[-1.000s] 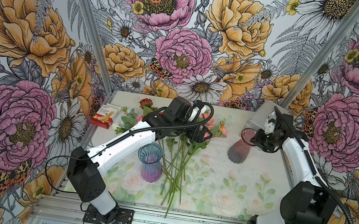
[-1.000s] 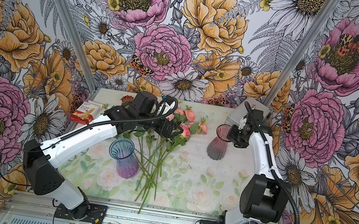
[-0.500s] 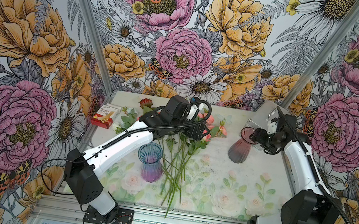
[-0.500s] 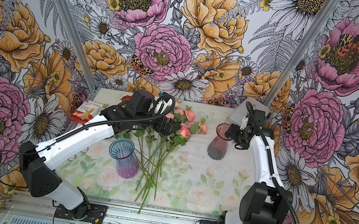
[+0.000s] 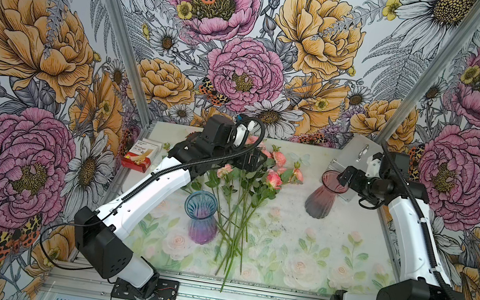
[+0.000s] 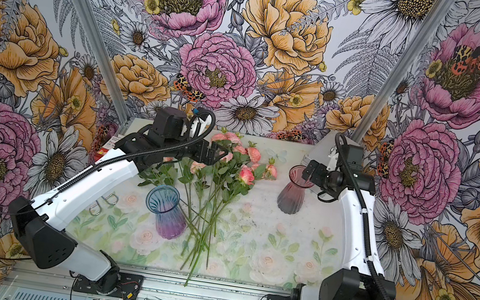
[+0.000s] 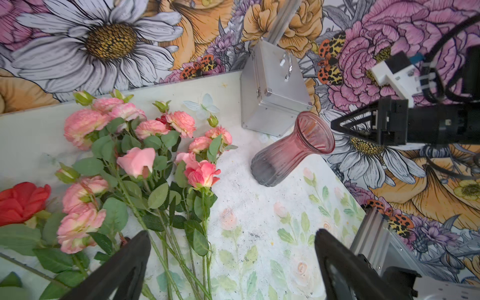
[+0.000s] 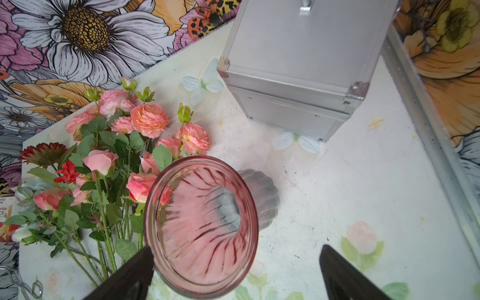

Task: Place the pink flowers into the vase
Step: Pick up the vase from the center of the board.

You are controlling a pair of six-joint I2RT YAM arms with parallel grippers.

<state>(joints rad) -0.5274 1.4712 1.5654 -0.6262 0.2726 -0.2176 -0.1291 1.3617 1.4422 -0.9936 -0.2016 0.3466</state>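
The pink flowers (image 5: 273, 179) (image 6: 246, 174) lie in a bunch mid-table, blooms toward the back wall, green stems toward the front. My left gripper (image 5: 254, 163) (image 6: 215, 155) hovers open over the bunch; in its wrist view (image 7: 232, 259) the stems (image 7: 181, 259) run beside one finger. A ribbed pink glass vase (image 5: 320, 202) (image 6: 291, 198) (image 7: 283, 161) stands upright to the right of the pink flowers (image 7: 135, 161) (image 8: 148, 120). My right gripper (image 5: 346, 177) (image 8: 236, 272) is open at the vase's rim (image 8: 202, 226), which sits near one finger and far from the other.
A blue-purple glass vase (image 5: 201, 219) (image 6: 166, 214) stands left of the stems. A silver metal case (image 5: 352, 155) (image 8: 298, 65) sits at the back right behind the pink vase. A red-and-cream box (image 5: 140, 154) lies at the back left. Red flowers (image 7: 20, 200) (image 8: 67, 171) lie beside the pink bunch.
My right gripper has opened wide off the pink vase's rim; the vase stays upright. My left gripper, still open, has shifted slightly left over the blooms.
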